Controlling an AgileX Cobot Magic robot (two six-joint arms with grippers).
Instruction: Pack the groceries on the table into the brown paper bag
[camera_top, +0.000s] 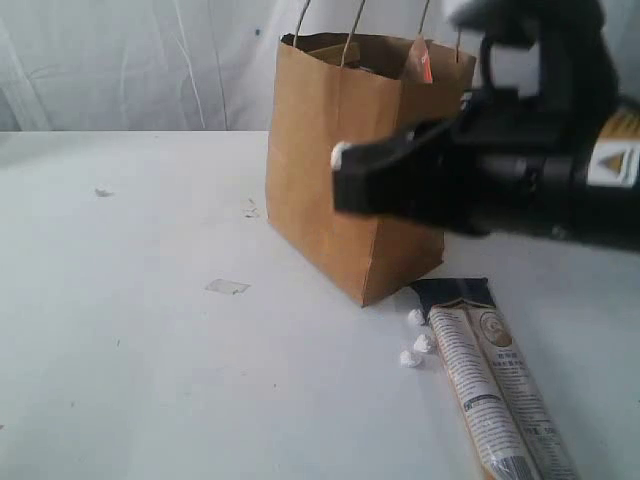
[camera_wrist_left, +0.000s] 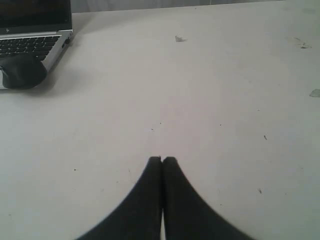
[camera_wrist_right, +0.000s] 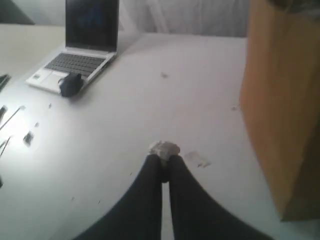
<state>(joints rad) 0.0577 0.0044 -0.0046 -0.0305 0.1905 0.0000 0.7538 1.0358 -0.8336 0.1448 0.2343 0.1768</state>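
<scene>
The white table (camera_top: 130, 380) runs back to pale draped sheeting. The right gripper (camera_wrist_right: 163, 159) has its fingers pressed together, nipping a small white crumpled lump (camera_wrist_right: 164, 148) at the very tips. In the exterior view its blurred black body hides part of the front of the brown paper bag (camera_top: 320, 200). The left gripper (camera_wrist_left: 161, 161) is closed tight on nothing, above bare table.

The bag stands upright with its mouth open. An orange strip (camera_top: 425, 62) pokes above its rim, the rest hidden inside. Just beside the bag's near corner lies the long beige printed packet (camera_top: 495, 390), its end away from the bag cut off by the frame. Three loose white lumps (camera_top: 415, 340) lie by its dark end. A pale flat scrap (camera_top: 227, 287) lies near the bag's other side. Well apart from the bag sit a laptop (camera_wrist_right: 80, 55) and a dark mouse (camera_wrist_right: 70, 84) against its front edge.
</scene>
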